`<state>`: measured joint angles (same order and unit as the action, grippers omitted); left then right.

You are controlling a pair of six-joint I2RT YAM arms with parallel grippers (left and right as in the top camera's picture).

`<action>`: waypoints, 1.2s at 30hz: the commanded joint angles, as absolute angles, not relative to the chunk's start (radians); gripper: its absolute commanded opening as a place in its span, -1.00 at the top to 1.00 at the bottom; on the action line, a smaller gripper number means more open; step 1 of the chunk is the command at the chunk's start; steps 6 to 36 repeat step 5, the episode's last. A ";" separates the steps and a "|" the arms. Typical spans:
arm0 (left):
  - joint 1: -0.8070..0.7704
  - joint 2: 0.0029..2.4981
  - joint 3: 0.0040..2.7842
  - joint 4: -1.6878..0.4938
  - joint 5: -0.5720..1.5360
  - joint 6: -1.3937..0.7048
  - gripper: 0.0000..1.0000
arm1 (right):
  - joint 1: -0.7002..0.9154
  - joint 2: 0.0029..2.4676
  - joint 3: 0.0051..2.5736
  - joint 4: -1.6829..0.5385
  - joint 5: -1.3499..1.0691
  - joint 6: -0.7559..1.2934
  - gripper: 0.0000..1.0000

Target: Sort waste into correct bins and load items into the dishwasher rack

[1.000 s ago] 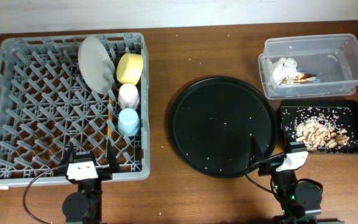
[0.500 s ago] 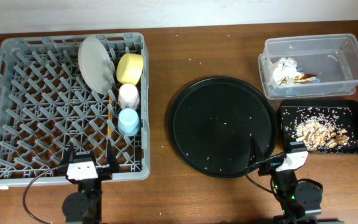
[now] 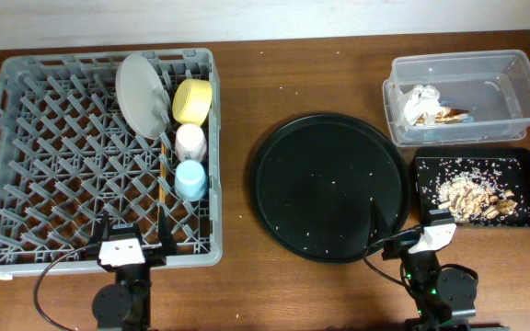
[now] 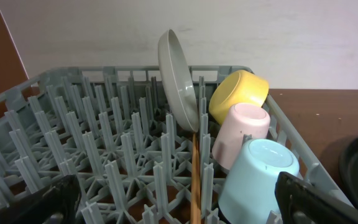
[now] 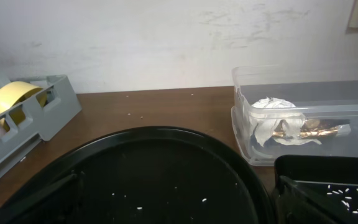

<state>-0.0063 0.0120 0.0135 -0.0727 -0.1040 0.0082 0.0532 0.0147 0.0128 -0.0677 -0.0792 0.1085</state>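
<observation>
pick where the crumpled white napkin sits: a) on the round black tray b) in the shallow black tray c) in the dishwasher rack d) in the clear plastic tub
d: the crumpled white napkin lies inside the clear plastic tub, at its left end.

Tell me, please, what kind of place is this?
Probably a lab bench staged for dish clearing: a wooden table by a bare white wall, a grey dishwasher rack holding a plate, a clear tub with crumpled napkins.
</observation>
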 commanded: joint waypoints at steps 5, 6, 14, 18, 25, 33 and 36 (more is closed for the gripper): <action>-0.010 0.005 0.009 -0.076 -0.094 0.028 -0.98 | 0.059 0.006 0.006 -0.071 -0.074 0.116 -0.97; -0.010 0.005 0.009 -0.076 -0.094 0.028 -0.98 | 0.059 0.006 0.006 -0.071 -0.074 0.116 -0.97; -0.010 0.005 0.009 -0.076 -0.094 0.028 -0.98 | 0.059 0.006 0.006 -0.071 -0.074 0.116 -0.97; -0.010 0.005 0.009 -0.076 -0.094 0.028 -0.98 | 0.059 0.006 0.006 -0.071 -0.074 0.116 -0.97; -0.010 0.005 0.009 -0.076 -0.094 0.028 -0.98 | 0.059 0.006 0.006 -0.071 -0.074 0.116 -0.97; -0.010 0.005 0.009 -0.076 -0.094 0.028 -0.98 | 0.059 0.006 0.006 -0.071 -0.074 0.116 -0.97; -0.010 0.005 0.009 -0.076 -0.094 0.028 -0.98 | 0.059 0.006 0.006 -0.071 -0.074 0.116 -0.97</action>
